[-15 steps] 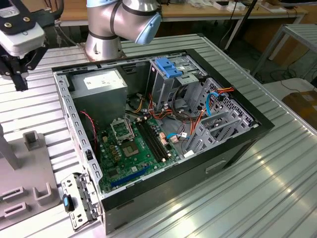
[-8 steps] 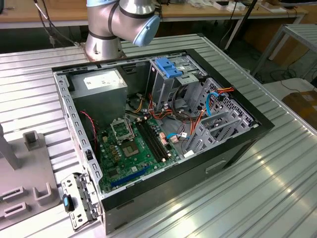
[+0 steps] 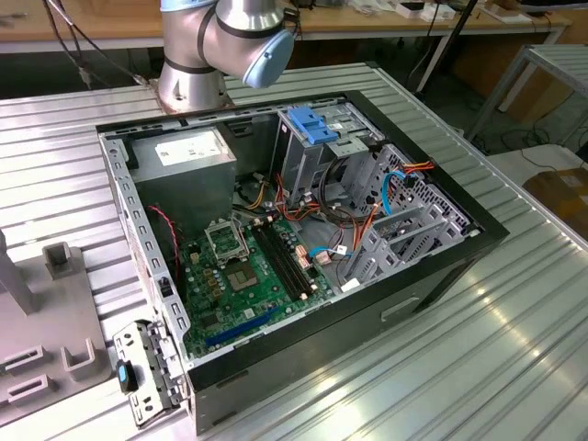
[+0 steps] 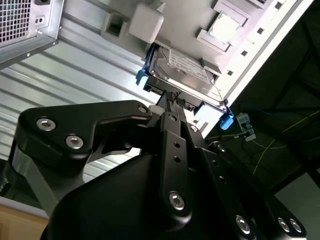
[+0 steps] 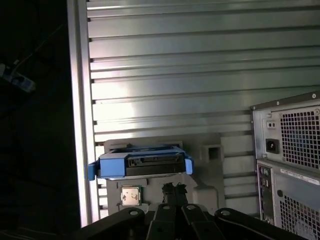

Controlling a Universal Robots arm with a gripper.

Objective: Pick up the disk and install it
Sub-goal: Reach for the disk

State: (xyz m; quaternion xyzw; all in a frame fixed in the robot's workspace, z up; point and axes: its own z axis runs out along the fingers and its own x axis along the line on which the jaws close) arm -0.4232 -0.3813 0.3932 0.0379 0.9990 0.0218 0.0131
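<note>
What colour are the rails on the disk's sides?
Bright blue, clearest on the disk in the second wrist view.

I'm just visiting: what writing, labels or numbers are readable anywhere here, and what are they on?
None of the print is legible.
Label on the disk, second wrist view: too small to read.
White label on the power supply, exterior view: too small to read.
Sticker on the computer case, first wrist view: too small to read.

Exterior view high over the computer case (image 3: pixel 432 276); both wrist views behind the tool (image 5: pixel 173 188), toward the disk (image 4: pixel 182 67).
</note>
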